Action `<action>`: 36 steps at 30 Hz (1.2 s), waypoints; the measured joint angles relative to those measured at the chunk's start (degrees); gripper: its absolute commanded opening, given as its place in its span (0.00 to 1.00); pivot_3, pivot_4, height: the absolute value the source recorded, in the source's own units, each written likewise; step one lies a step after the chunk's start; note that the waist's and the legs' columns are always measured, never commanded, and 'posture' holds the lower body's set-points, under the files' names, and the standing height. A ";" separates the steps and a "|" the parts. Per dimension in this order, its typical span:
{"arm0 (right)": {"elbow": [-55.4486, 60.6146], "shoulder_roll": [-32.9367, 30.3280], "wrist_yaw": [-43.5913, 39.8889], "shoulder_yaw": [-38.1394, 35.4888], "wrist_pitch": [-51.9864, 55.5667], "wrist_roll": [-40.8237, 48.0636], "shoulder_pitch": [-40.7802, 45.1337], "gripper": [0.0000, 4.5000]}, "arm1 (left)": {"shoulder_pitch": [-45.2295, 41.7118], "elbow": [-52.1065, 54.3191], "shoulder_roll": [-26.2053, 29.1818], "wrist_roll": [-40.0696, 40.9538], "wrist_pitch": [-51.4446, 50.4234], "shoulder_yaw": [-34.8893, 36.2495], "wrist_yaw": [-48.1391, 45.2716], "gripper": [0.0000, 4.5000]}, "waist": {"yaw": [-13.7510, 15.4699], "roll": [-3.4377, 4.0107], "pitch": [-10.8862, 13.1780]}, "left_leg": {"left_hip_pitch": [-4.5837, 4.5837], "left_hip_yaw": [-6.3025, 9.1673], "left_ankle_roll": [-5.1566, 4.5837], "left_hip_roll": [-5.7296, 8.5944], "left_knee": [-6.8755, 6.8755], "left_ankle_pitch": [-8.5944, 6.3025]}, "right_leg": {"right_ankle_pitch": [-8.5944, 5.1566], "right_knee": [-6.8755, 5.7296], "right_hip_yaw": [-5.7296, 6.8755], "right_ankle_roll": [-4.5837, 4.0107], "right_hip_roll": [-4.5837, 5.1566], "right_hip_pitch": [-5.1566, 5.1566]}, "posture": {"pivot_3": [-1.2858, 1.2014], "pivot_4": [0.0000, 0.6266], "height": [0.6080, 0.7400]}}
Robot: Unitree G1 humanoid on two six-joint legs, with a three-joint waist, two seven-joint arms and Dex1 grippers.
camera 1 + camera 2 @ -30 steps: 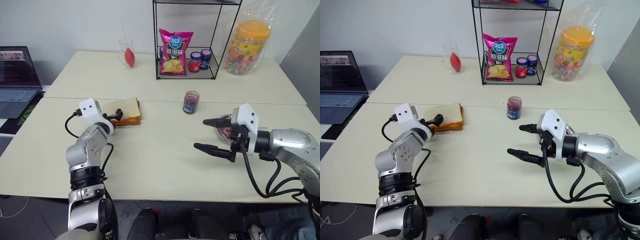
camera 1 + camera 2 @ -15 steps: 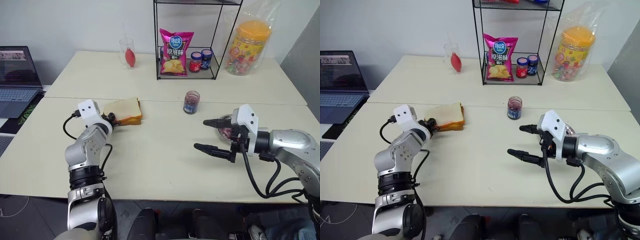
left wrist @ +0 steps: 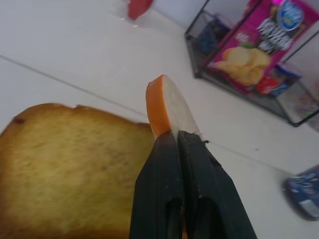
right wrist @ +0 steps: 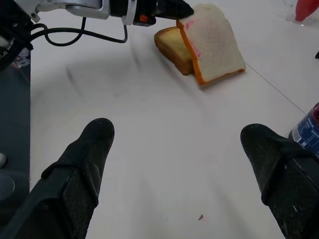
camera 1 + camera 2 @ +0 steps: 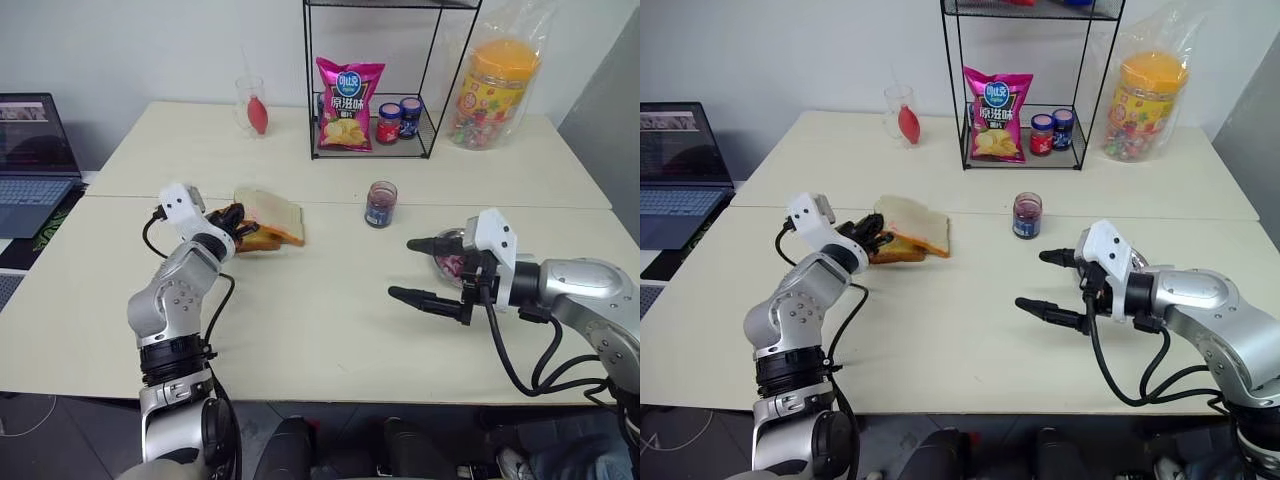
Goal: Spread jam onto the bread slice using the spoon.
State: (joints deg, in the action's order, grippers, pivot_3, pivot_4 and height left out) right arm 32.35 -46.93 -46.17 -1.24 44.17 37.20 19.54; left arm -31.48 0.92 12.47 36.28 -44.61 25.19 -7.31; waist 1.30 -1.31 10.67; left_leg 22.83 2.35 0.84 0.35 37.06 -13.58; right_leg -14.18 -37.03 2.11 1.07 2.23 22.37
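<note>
Tables (image 5: pixel 300 330) are seen first, two pale tops pushed together, with a wire rack (image 5: pixel 375 80) at the back holding a pink chip bag (image 5: pixel 347 92) and two small lidded jars (image 5: pixel 398 118), and a laptop (image 5: pixel 35 150) off at the robot's left edge. Beside the rack a bagged yellow-lidded tub (image 5: pixel 497 85) is stood, well clear of the work area.

Nearer the middle, the right gripper (image 5: pixel 1052 285) is held above the table with its two black fingers spread wide and nothing between them, presumably parked until a tool is called for. Just behind it a small dish of pinkish chunks (image 5: pixel 452 265) is partly hidden.

On the other side, the left gripper (image 5: pixel 872 232) is clamped tight on a corner of the bread slice (image 5: pixel 915 223), which is tilted up off the toasted slice (image 5: pixel 895 250) beneath it; in the left wrist view the crust edge is seen pinched between the closed fingers (image 3: pixel 164 169). The white slice is judged to be peeled from the stack so it can be laid flat for spreading.

The jam (image 5: pixel 381 204) is left in its small glass jar, upright, between the bread and the right gripper. No spoon can be made out.
</note>
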 measured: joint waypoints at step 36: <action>9.34 -10.87 -6.91 -11.26 1.68 4.74 -21.23 1.00 | 14.89 7.18 12.72 -7.29 2.33 -30.09 -23.44 0.00 | 0.07 0.02 0.00 | -0.01 0.01 -0.01 -0.04 -0.03 0.00 | -0.17 0.05 0.01 -0.08 -0.01 -0.01 | 0.52 0.24 1.00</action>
State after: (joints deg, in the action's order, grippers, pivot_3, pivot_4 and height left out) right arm 41.68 -57.80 -53.09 -12.50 45.85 41.94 -1.69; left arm -16.59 8.11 25.19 28.99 -42.28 -4.91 -30.74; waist 1.37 -1.29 10.67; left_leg 22.82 2.36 0.82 0.30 37.02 -13.58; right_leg -14.35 -36.97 2.12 0.99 2.22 22.36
